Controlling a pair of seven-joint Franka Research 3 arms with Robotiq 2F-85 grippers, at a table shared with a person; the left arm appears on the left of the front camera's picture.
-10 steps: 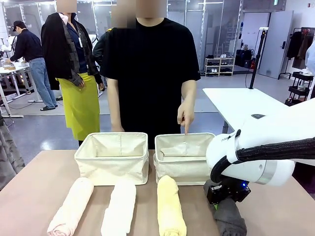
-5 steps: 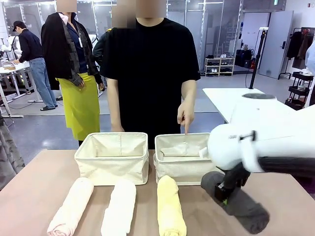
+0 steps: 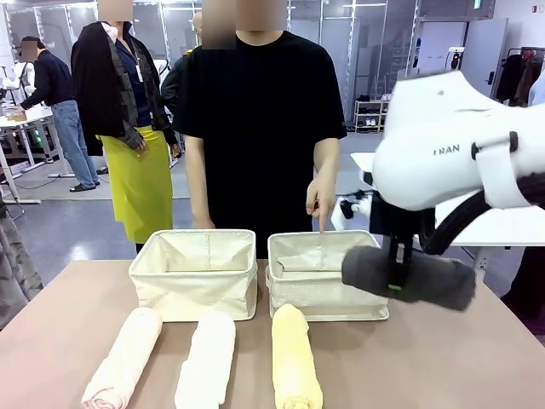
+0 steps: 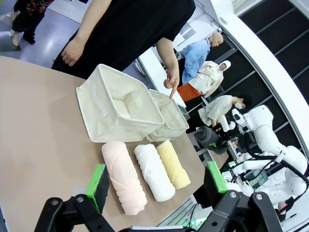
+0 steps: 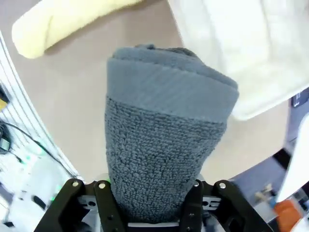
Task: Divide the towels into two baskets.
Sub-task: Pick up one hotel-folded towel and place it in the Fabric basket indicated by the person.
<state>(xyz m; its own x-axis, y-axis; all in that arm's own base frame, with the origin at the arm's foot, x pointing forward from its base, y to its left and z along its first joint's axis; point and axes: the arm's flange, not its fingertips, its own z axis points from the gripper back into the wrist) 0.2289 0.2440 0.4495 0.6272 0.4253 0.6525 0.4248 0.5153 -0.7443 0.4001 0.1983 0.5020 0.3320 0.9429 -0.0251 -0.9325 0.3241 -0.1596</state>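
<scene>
Right pincer (image 3: 393, 283) pinching the dark grey towel (image 3: 430, 277), held above the worktop (image 3: 443, 362) just beside the right-hand basket (image 3: 311, 298); left pincer (image 4: 157, 179) spread wide, well back from that basket.

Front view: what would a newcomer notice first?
The robot's right hand holds the dark grey towel in the air, crosswise, by the right end of the right basket. Behind that basket, the person's hand points a finger down into it. Nearer the camera, the pink towel, white towel and yellow towel lie side by side on the table.
</scene>
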